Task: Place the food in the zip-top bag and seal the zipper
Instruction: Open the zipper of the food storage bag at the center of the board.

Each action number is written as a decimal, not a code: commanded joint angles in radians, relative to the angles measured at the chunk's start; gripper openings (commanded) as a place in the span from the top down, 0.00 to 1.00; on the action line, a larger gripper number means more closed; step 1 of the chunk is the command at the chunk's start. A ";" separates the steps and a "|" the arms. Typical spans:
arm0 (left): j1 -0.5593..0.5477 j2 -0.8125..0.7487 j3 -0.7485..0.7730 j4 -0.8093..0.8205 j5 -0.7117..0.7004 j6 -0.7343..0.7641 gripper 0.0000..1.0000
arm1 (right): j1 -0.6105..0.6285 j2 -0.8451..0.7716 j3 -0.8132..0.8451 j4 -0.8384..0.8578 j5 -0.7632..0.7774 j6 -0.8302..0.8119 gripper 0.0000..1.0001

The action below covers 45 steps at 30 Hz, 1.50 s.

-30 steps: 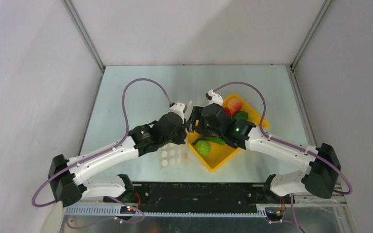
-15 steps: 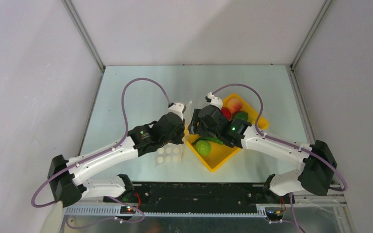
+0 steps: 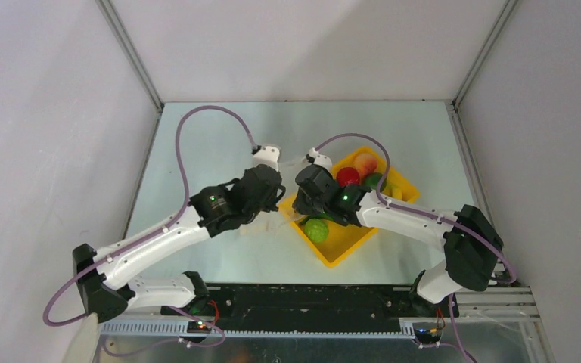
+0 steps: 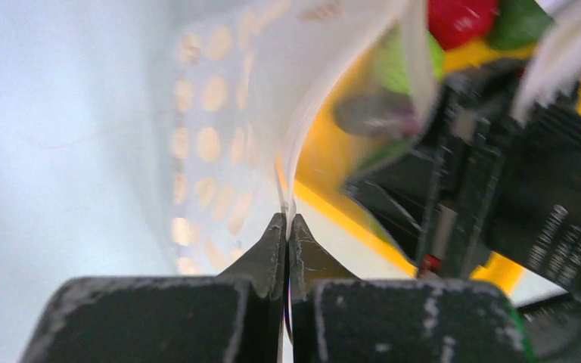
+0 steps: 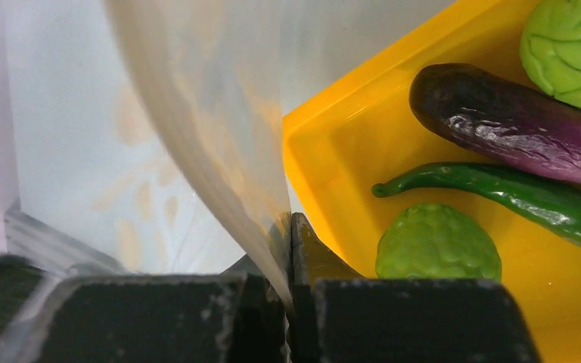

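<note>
Above a pale table [image 3: 219, 136], the left arm [image 3: 159, 240] and the right arm [image 3: 412, 221] met in the middle. Each pinched the zip-top bag [image 4: 219, 113], held up between them just left of a yellow tray [image 3: 346, 255].

The likeliest trouble was the film itself. Both grips took only a sliver of slippery plastic, so pulling apart could draw it out of one pinch. The two walls could also cling together and leave no mouth to fill. The right arm's fingers sat close to the tray's near-left corner, so a sideways move might shove the tray and roll the food.

The left gripper [image 4: 287, 227] was clamped tight on the bag's edge, with the dotted sheet rising away from its tips. The right gripper [image 5: 289, 227] was likewise clamped on the film, which curved up to its left.

All the food that showed lay in the tray, none in the bag. Just right of the right gripper were the purple eggplant [image 5: 514, 128], the green chili pepper [image 5: 514, 193] and two green round fruits [image 5: 435, 242]. Farther off sat the peach [image 3: 364, 162] and the red tomato [image 3: 347, 176]. The zipper could not be told apart from the film's edge.
</note>
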 commanded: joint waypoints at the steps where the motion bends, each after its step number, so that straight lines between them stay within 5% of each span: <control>1: 0.003 0.017 0.131 -0.196 -0.353 -0.025 1.00 | -0.004 -0.010 0.046 -0.043 0.060 0.002 1.00; 9: 0.024 0.176 0.316 -0.550 -0.726 -0.200 1.00 | -0.029 -0.015 0.028 -0.128 0.096 0.000 1.00; 19: 0.181 -0.040 0.141 -0.244 -0.404 -0.045 1.00 | -0.118 -0.059 -0.095 -0.007 -0.004 -0.024 1.00; 29: 0.219 -0.107 0.075 -0.146 -0.282 -0.056 1.00 | -0.097 -0.038 -0.095 0.234 -0.212 -0.154 0.93; 33: 0.218 -0.107 0.055 -0.088 -0.264 -0.035 1.00 | -0.095 -0.037 -0.029 0.291 -0.285 -0.172 0.61; 38: 0.219 -0.118 0.014 0.038 -0.217 0.015 1.00 | -0.097 -0.011 0.102 0.278 -0.293 -0.191 0.34; 39: 0.219 -0.118 0.009 0.048 -0.221 0.028 1.00 | -0.097 -0.011 0.125 0.278 -0.292 -0.192 0.18; 41: 0.219 -0.112 0.004 0.070 -0.243 0.048 1.00 | -0.102 -0.019 0.145 0.280 -0.285 -0.198 0.03; 45: 0.218 -0.082 0.020 0.069 -0.325 0.072 1.00 | -0.121 -0.088 0.153 0.266 -0.280 -0.234 0.01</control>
